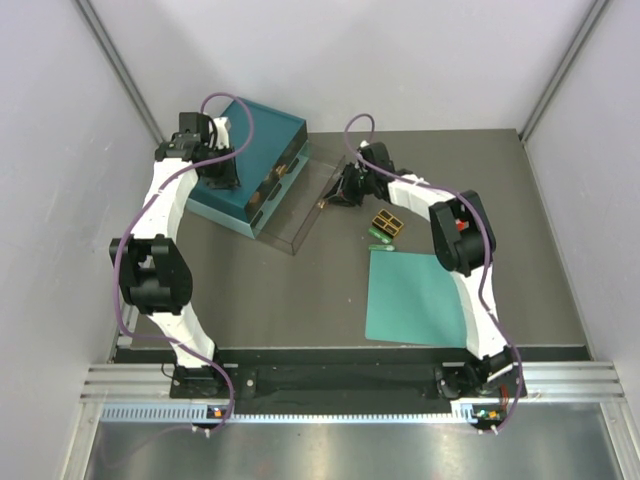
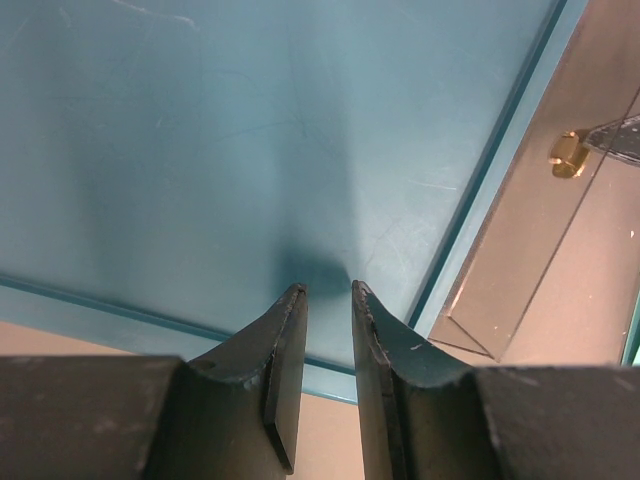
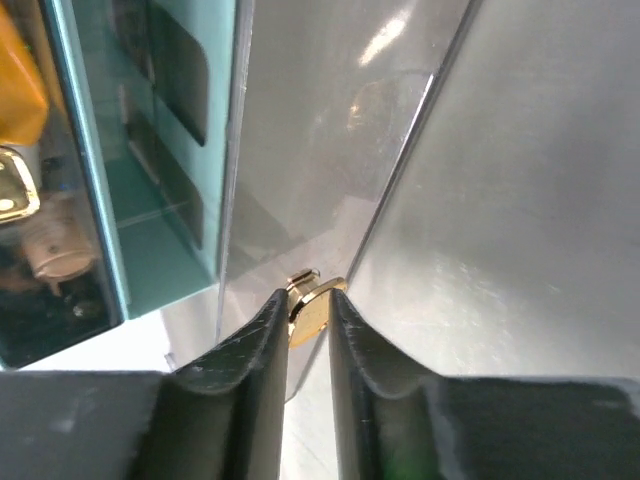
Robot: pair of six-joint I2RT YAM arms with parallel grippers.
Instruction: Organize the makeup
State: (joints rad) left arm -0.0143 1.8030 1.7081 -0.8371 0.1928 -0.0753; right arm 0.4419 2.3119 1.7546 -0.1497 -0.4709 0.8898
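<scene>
Presently, right gripper (image 3: pixel 310 296) jaws open at the gold knob (image 3: pixel 312 308) of the stiff, slick clear door (image 3: pixel 320 150); the palette (image 1: pixel 385 222), likely light and rigid, suits an edge pinch.

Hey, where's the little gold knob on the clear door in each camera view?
Top external: gold knob near centre, at the right gripper.
Left wrist: gold knob upper right, near the edge.
Right wrist: gold knob bottom centre, just beyond the right gripper's fingertips.
Shared landmark: the teal box.

Grey table (image 1: pixel 300 300), pale walls (image 1: pixel 60 150) (evenly lit)
</scene>
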